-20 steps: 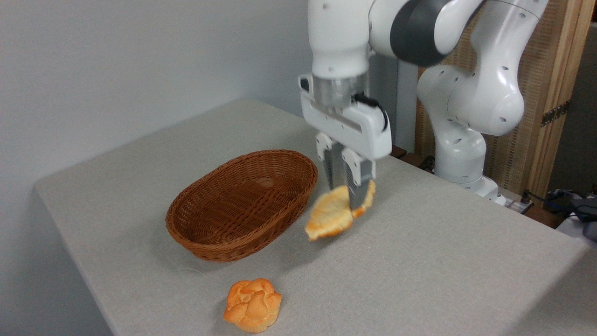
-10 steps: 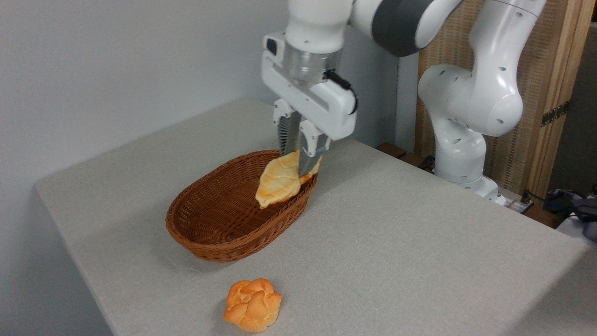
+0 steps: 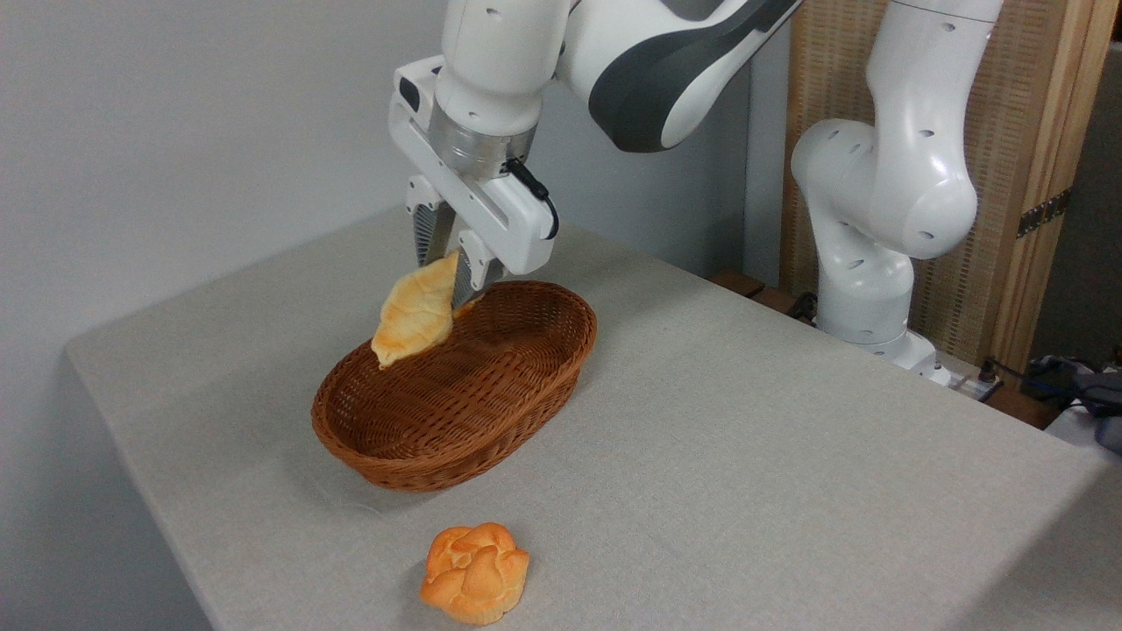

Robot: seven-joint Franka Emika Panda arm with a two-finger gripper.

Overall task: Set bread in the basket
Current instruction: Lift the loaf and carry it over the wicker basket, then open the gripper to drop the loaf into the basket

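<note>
Your gripper [image 3: 449, 273] is pinching the bread [image 3: 415, 313] by its upper end, so the bread hangs tilted in the air over the far left rim of the basket [image 3: 456, 386]. The basket sits on the table [image 3: 745, 456]. An orange bun [image 3: 475, 573] lies near the front edge, apart from the basket.

The end effector [image 3: 449, 273] grips the bread [image 3: 414, 315] in the air above the basket [image 3: 456, 412]. A round orange bun [image 3: 475, 573] sits on the counter [image 3: 745, 456] nearby.
</note>
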